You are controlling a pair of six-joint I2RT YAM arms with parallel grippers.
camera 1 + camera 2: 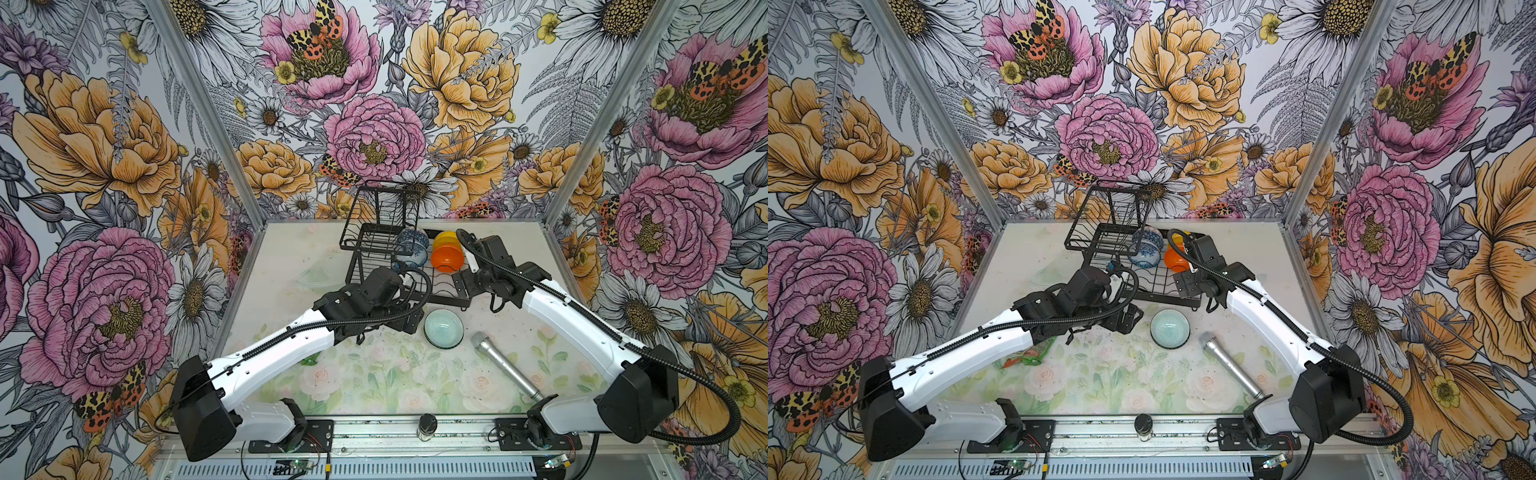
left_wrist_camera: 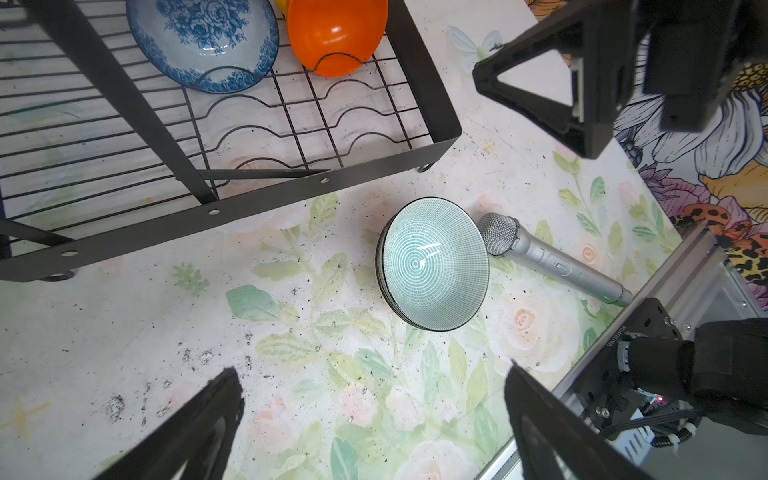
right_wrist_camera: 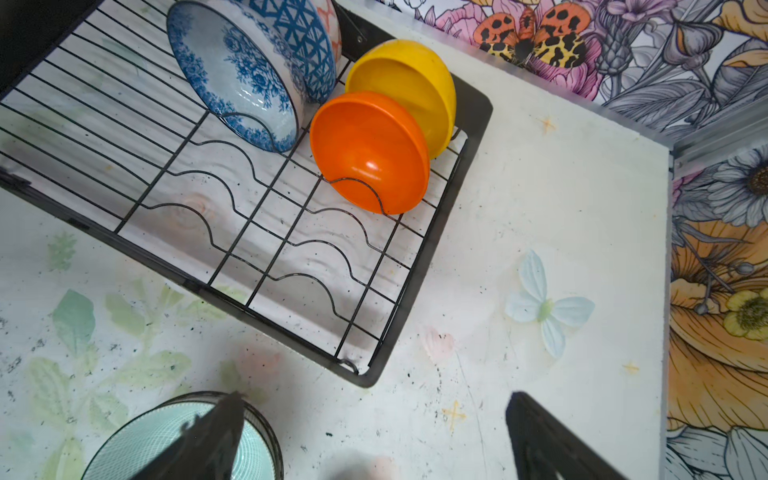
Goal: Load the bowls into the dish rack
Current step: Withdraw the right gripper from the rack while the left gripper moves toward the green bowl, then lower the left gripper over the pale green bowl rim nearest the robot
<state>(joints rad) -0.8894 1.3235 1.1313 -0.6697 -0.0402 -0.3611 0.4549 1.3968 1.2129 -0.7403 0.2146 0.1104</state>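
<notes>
Tabletop (image 1: pixel 374 374): flat white board, matt, printed with faded roses and green leaves, speckled with dark grit.

Arms, two: left arm (image 1: pixel 282 353) and right arm (image 1: pixel 582 328), glossy white shells, black joints, ribbed black cable hose.

Black metal wire dish rack (image 3: pixel 473 124): at the back of the table, near the centre. It has a flat strip frame with rounded corners, a thin grid floor and rows of wavy wire slots. A smaller raised wire basket (image 1: pixel 380 216) sits over its left part.

Black wedge-fingered left gripper (image 2: pixel 372 374): jaws spread wide, nothing between them, over bare table in front of the rack.

Black wedge-fingered right gripper (image 3: pixel 376 395): jaws equally wide, holding nothing, by the rack's front right corner.

Bowls in the rack, on edge in the far slots:
- Smooth, glossy plain orange bowl (image 3: pixel 370 153), overlapping the glossy plain yellow bowl (image 3: pixel 411 79) behind it.
- Glazed white bowl with blue floral print (image 3: pixel 237 79), left of the orange one.
- Round bowl with blue geometric triangles (image 3: pixel 307 41), directly behind the floral one.

Bowl outside the rack: round pale teal bowl with fine white grid lines and a dark rim (image 2: pixel 434 264), upright on the table in front of the rack, near the left gripper.

Silver metal microphone with mesh head (image 2: pixel 552 259): lying flat, head just beside the teal bowl.

Small clear glass jar with dark lid (image 1: pixel 427 426): upright on the front aluminium rail.
</notes>
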